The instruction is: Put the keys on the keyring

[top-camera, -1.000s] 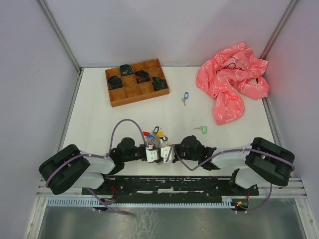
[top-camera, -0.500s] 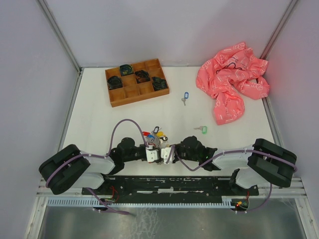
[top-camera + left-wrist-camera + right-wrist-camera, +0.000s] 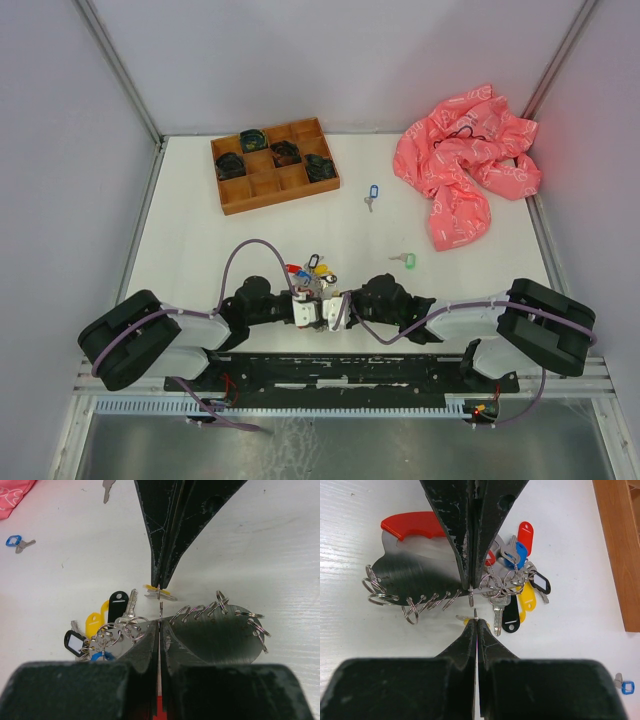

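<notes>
Left hand (image 3: 159, 626) clenches the thin, stiff-looking keyring (image 3: 160, 611); right hand (image 3: 476, 621) pinches a light, likely slippery key (image 3: 167, 598) near its tag.

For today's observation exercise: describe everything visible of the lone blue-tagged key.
The blue-tagged key is a small silvery metal key on a blue plastic tag with a pale centre. It lies flat on the white table, alone, between the wooden tray and the crumpled pink bag, touching only the tabletop.

A wooden compartment tray (image 3: 283, 197) lies far left on the white table (image 3: 200, 240), dark objects (image 3: 285, 152) in four compartments. A crumpled pink bag (image 3: 462, 165) lies far right.
</notes>
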Tool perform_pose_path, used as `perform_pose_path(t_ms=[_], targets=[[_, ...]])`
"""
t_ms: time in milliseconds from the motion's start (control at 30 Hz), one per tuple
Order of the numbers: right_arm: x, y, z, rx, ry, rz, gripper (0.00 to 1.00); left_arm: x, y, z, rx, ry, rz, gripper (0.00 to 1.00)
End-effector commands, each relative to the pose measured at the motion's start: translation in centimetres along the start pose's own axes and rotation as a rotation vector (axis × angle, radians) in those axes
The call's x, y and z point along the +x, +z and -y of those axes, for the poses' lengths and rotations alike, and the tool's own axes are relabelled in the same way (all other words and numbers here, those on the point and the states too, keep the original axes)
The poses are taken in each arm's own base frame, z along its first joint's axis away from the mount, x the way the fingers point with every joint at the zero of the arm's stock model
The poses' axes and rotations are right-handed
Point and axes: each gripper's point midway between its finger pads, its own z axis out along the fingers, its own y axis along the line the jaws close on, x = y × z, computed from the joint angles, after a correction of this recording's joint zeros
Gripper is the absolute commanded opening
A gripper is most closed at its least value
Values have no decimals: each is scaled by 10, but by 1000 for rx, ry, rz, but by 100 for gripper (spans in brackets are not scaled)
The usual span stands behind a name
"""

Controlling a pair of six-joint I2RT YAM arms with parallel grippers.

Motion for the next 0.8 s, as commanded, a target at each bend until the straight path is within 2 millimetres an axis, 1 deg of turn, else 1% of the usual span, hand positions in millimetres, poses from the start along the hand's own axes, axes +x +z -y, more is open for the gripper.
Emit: perform_pose_path(t_ms=[0, 767], targets=[[-21, 2, 15, 45, -21, 66, 1, -19, 3, -10, -18, 67, 71, 3], [-25, 6, 13, 25, -12, 79, 1, -23, 2, -9, -18, 69, 87, 3]])
